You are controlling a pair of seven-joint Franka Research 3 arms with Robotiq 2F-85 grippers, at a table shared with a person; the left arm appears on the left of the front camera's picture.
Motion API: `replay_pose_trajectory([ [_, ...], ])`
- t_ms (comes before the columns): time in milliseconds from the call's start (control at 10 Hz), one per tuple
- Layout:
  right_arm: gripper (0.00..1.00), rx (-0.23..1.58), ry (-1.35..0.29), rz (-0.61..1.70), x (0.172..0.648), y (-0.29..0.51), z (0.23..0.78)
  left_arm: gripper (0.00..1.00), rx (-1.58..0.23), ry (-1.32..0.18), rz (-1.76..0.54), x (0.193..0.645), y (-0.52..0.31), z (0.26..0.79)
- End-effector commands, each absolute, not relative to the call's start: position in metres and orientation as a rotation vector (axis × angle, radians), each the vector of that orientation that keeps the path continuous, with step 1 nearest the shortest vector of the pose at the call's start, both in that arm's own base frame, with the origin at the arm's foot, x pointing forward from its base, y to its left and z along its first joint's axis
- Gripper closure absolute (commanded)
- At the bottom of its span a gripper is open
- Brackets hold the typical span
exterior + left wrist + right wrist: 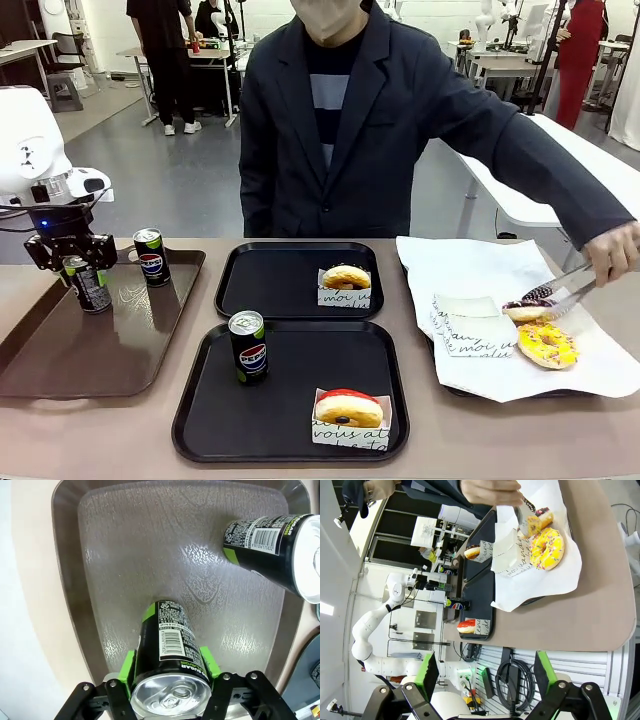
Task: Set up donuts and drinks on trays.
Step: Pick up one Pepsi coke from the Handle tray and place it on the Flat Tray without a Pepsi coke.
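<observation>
Left gripper (pixel 170 666), pads (pixel 129 664) seemingly clamped on slim black soda can (pixel 167 630): lift vertically, clearing your two-o'clock neighbouring can (pixel 270 547).

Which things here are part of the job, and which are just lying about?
Job: two matte black rounded-square plastic trays; glazed ring donuts on white paper sleeves; slim black soda cans, one held by the left gripper.
Lying about: coiled black cable.
</observation>
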State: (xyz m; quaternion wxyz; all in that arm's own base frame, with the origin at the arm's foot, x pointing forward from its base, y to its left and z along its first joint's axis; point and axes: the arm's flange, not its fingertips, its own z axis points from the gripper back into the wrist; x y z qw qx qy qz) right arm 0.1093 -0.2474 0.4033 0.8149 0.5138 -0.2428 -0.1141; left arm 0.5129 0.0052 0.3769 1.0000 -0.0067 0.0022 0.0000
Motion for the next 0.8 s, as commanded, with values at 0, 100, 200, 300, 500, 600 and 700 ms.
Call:
replay_pose_trajectory([
  [0, 0.0, 1.111, -0.538, -0.237, 0.1, -0.249, 0.403, 0.95, -0.016, -0.014, 0.004, 0.514, 0.008, 0.383],
  [100, 0.0, 1.111, -0.538, -0.237, 0.1, -0.249, 0.403, 1.0, -0.017, -0.015, 0.006, 0.513, 0.008, 0.383],
  [200, 0.0, 1.111, -0.538, -0.237, 0.1, -0.249, 0.403, 0.54, -0.017, 0.005, 0.019, 0.512, 0.008, 0.388],
  [300, 0.0, 1.111, -0.538, -0.237, 0.1, -0.249, 0.403, 0.54, -0.03, 0.013, 0.027, 0.505, 0.008, 0.408],
  [500, 0.0, 1.111, -0.538, -0.237, 0.1, -0.249, 0.403, 0.54, -0.051, -0.009, 0.076, 0.483, 0.006, 0.462],
  [600, 0.0, 1.111, -0.538, -0.237, 0.1, -0.249, 0.403, 0.54, -0.053, -0.005, 0.111, 0.469, 0.007, 0.485],
  [700, 0.0, 1.111, -0.538, -0.237, 0.1, -0.249, 0.403, 0.54, -0.057, -0.008, 0.125, 0.453, 0.008, 0.504],
])
